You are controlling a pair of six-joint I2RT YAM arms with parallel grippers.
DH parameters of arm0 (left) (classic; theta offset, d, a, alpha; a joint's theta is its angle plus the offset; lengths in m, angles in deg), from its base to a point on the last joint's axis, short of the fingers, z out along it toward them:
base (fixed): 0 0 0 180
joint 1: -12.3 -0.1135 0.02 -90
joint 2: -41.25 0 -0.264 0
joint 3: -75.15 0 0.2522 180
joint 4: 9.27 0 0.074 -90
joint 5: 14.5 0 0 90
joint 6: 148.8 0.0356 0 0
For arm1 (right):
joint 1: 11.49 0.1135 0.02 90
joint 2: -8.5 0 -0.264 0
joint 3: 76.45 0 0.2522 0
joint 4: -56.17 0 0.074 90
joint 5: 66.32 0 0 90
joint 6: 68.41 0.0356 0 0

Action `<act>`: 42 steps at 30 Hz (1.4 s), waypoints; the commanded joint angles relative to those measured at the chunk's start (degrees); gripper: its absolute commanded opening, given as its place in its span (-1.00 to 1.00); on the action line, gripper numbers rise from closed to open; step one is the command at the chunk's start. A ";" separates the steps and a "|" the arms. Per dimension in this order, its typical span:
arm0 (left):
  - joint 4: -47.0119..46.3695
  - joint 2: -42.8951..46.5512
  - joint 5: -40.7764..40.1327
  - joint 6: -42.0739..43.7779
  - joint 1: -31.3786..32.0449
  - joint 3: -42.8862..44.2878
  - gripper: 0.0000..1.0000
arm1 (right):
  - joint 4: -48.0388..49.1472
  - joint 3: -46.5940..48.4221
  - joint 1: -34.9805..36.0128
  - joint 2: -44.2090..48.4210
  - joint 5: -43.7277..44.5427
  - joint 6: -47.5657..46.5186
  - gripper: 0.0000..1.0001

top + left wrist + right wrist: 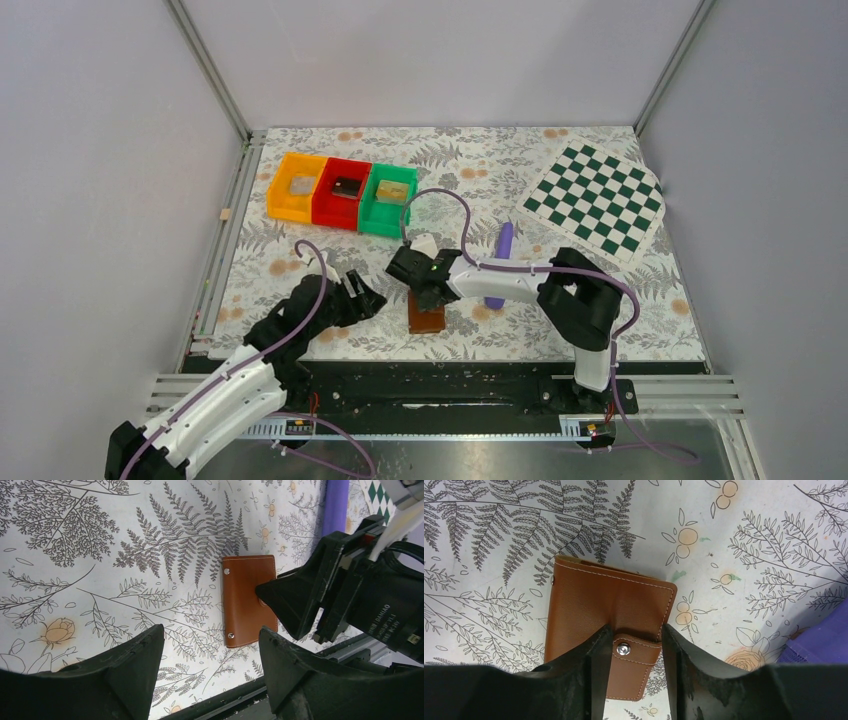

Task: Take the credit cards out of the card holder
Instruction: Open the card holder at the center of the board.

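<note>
Beside purple stick (506, 243), right jaws meet card holder (609, 605), grip unclear; left jaws spread.

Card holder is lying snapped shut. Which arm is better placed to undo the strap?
Right. The right end effector sits over the card holder, its fingers flanking the snap strap. The left end effector hangs open short of it, holding nothing.

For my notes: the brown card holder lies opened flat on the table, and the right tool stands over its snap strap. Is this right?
Not quite: the card holder lies closed, brown outside up, as the right wrist view shows. The right tool does stand over its snap strap.
</note>
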 commanded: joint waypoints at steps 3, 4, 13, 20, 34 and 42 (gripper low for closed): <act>-4.20 -2.11 1.01 -0.37 0.10 -1.66 0.36 | -0.51 -1.63 1.53 3.13 -1.97 1.93 -0.02; -4.58 -2.05 1.00 -0.58 0.12 -1.94 0.37 | -0.40 -1.58 1.55 3.63 -2.05 1.95 -0.02; -6.25 -2.82 3.41 -1.39 0.11 -3.12 0.33 | 0.46 -1.87 1.59 5.69 -3.69 2.63 0.03; -7.05 -2.39 4.19 -1.89 0.06 -4.18 0.32 | -0.17 -3.21 1.73 4.75 -1.83 3.65 0.06; -8.75 -3.12 5.70 -1.74 0.13 -4.70 0.31 | 2.68 -6.25 1.73 2.48 -3.49 4.55 -0.42; -12.73 -6.60 7.97 -1.27 0.13 -4.91 0.31 | 9.08 -10.68 1.65 4.75 -5.22 4.08 -0.80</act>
